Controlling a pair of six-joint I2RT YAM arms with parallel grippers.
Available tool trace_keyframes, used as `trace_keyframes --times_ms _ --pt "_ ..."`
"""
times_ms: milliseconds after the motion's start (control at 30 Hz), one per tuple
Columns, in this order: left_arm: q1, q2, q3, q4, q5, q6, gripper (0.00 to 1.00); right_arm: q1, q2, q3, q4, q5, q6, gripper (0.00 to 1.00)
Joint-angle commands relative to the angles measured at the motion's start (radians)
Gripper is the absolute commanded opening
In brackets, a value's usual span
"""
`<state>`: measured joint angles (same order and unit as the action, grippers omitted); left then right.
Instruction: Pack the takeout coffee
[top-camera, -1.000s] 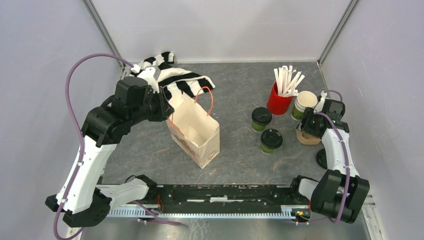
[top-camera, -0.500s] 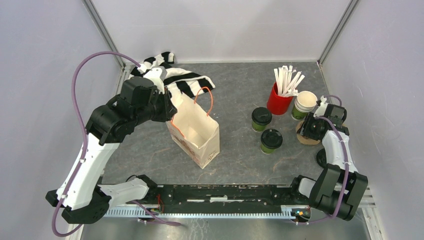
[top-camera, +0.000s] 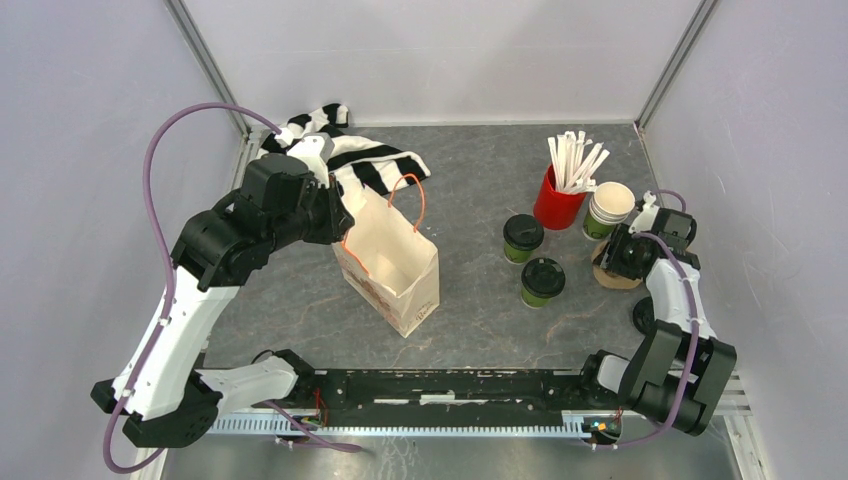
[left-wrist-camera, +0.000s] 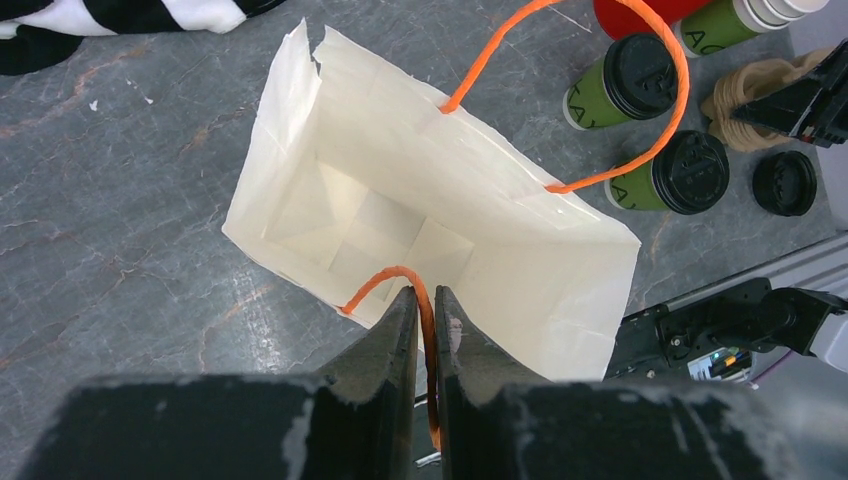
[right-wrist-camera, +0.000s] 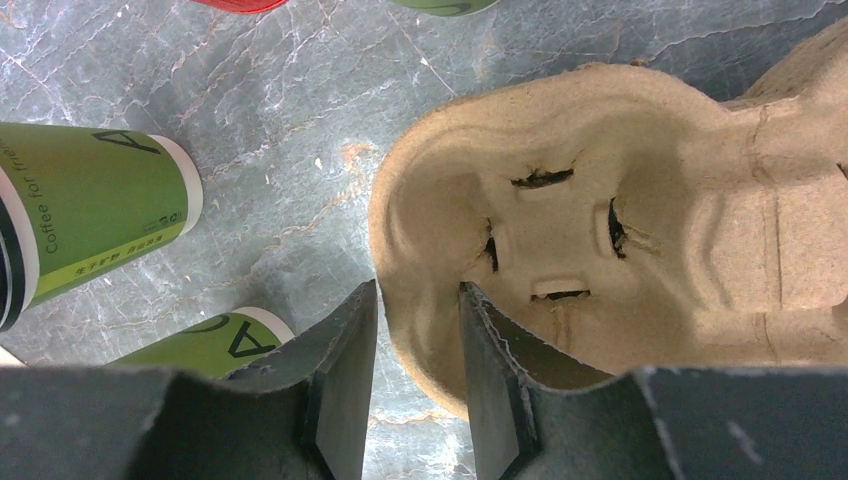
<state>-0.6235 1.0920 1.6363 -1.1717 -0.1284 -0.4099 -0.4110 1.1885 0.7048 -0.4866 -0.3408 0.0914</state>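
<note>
The two takeout coffees stand upright on the gray table (top-camera: 480, 170), right of center. The far cup (top-camera: 523, 237) is near the red cup of white sticks (top-camera: 557, 205), and the near cup (top-camera: 542, 281) is just in front of the far one, not touching it. Both are green with black lids on.

To their left the paper bag (top-camera: 400, 275) stands open, well apart from the cups, and the left wrist view shows only its bare bottom inside. The left gripper (left-wrist-camera: 425, 320) is above the bag's near edge, jaws pinched together on one orange handle (left-wrist-camera: 400, 275).

To the right of the coffees, the right gripper (right-wrist-camera: 418, 300) is astride the rim of the brown cup carrier (right-wrist-camera: 620, 230), one finger inside the cup well and one outside. A stack of lidless cups (top-camera: 608, 208) stands behind the carrier and a loose black lid (top-camera: 643, 317) lies in front of it. A striped cloth (top-camera: 370, 165) lies behind the bag.
</note>
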Motion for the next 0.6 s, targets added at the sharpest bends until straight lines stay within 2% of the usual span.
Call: trace_keyframes --times_ms 0,200,367,567 --pt "-0.003 -0.012 0.016 0.037 -0.007 0.041 0.18 -0.018 0.017 0.036 0.037 -0.035 0.015 0.41" --pt "-0.003 -0.011 0.013 0.037 -0.008 0.039 0.18 -0.033 0.028 0.038 0.04 -0.063 0.021 0.4" --pt "-0.002 -0.011 0.013 0.037 -0.011 0.038 0.18 -0.041 0.026 0.044 0.043 -0.076 0.032 0.44" --pt "-0.002 -0.011 0.007 0.037 -0.012 0.037 0.19 -0.051 0.021 0.052 0.027 -0.068 0.03 0.44"
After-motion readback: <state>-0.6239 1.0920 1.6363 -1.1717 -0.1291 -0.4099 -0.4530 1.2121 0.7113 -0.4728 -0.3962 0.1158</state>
